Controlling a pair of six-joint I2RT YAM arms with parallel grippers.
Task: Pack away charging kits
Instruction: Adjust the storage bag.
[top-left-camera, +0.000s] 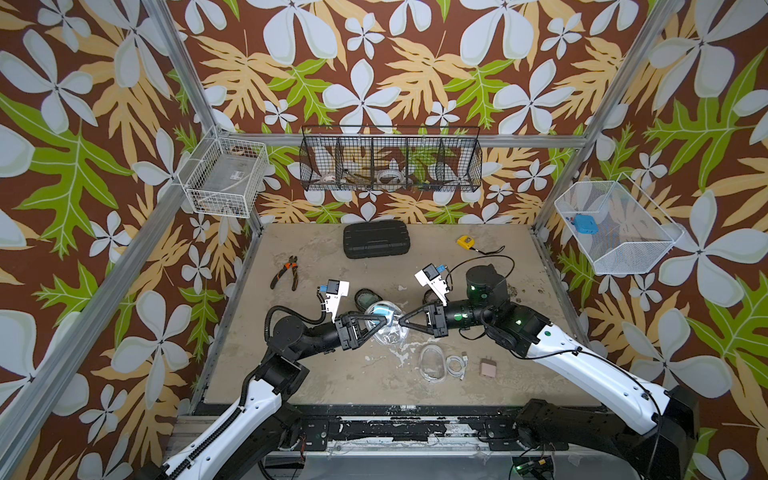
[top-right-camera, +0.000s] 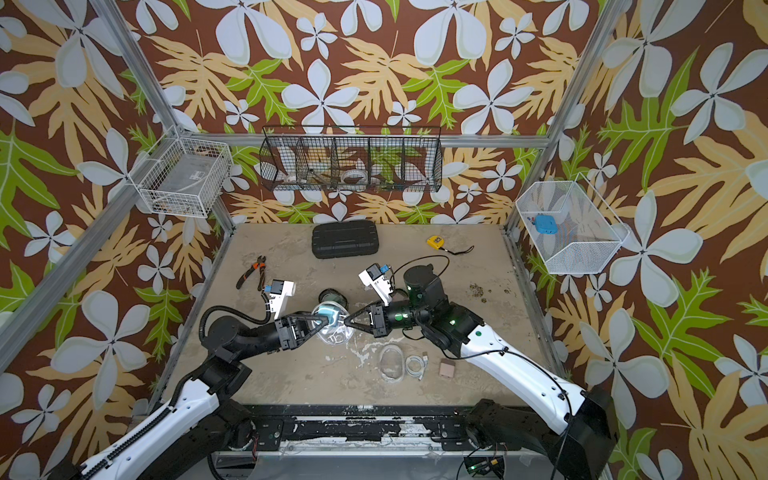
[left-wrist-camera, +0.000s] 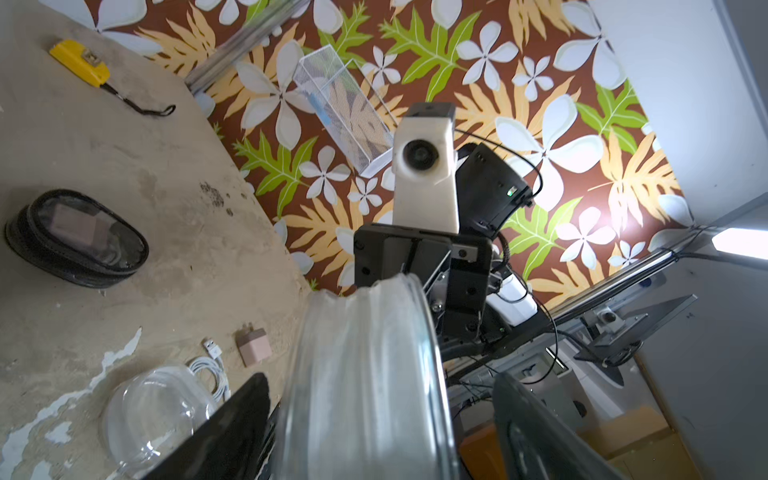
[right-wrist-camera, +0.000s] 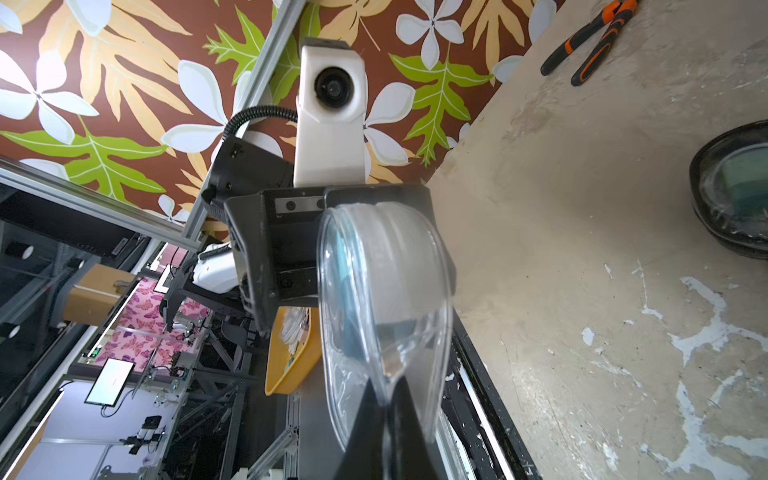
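Observation:
A clear oval case hangs above the table's middle between both arms, with a teal plug and some white cable inside. My right gripper is shut on its rim. My left gripper stands open around the case, with a gap on one side. On the table lie a second clear case, a coiled white cable and a pink plug. A black-rimmed case holds a teal plug; another holds a pink one.
At the back of the table lie a large black ribbed case, a yellow tape measure and pliers. A black wire basket hangs on the back wall, a white one at left, and a mesh one at right.

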